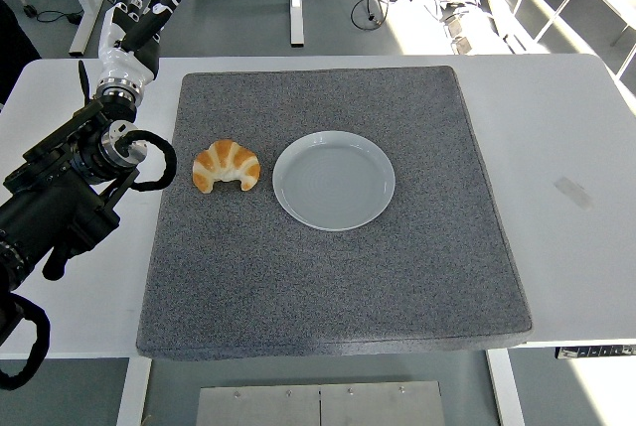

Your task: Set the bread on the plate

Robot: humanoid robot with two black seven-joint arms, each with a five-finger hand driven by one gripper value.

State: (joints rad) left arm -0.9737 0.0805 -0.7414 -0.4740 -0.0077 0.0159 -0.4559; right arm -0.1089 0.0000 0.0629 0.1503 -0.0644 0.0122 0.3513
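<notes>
Grey mat holds croissant at 9 o'clock of empty plate, just apart. Left hand spread, holding nothing. Bread looks light, flaky, crushable; cradle its thick middle gently.

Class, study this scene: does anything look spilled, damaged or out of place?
Nothing stands out. The croissant lies whole on the grey mat, left of the empty plate; the left robot hand is raised, fingers spread.

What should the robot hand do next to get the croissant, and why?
Probably swing the left hand back and right, down toward the croissant. The hand is open and holds nothing, up past the mat's far left corner, while the croissant lies on the mat just left of the empty plate.
</notes>
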